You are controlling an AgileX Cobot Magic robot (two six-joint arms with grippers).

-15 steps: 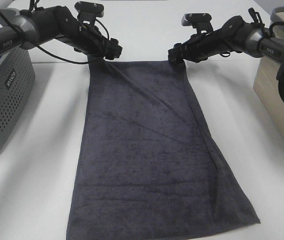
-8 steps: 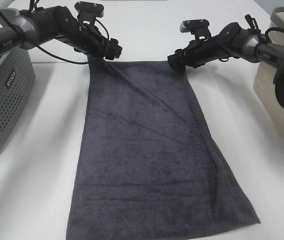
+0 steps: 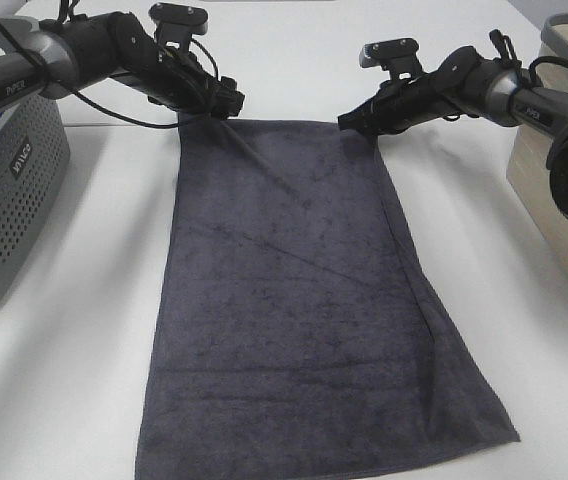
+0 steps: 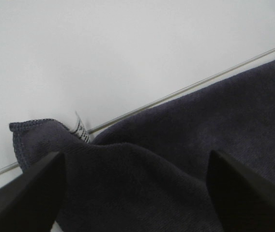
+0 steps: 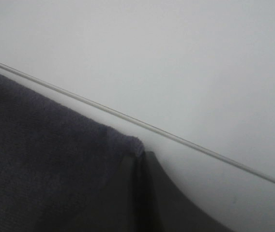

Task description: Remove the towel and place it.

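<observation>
The dark grey towel (image 3: 294, 300) lies flat and lengthwise on the white table, its near end at the front edge. My left gripper (image 3: 226, 105) rests at the far left corner. In the left wrist view it (image 4: 136, 154) is open, its two fingers wide apart with a raised fold of towel (image 4: 200, 125) between them. My right gripper (image 3: 349, 121) is at the far right corner. The right wrist view shows it (image 5: 138, 154) shut, fingertips pressed together right at the corner of the towel (image 5: 40, 145).
A grey perforated basket (image 3: 14, 200) stands at the left edge and a beige basket (image 3: 564, 170) at the right edge. A white label (image 4: 81, 128) sticks out at the towel's far left corner. A thin seam crosses the table behind the towel.
The right gripper's jaws have closed at the far right corner of the towel. The left gripper has stayed where it was, and the towel has shifted slightly to the right.
</observation>
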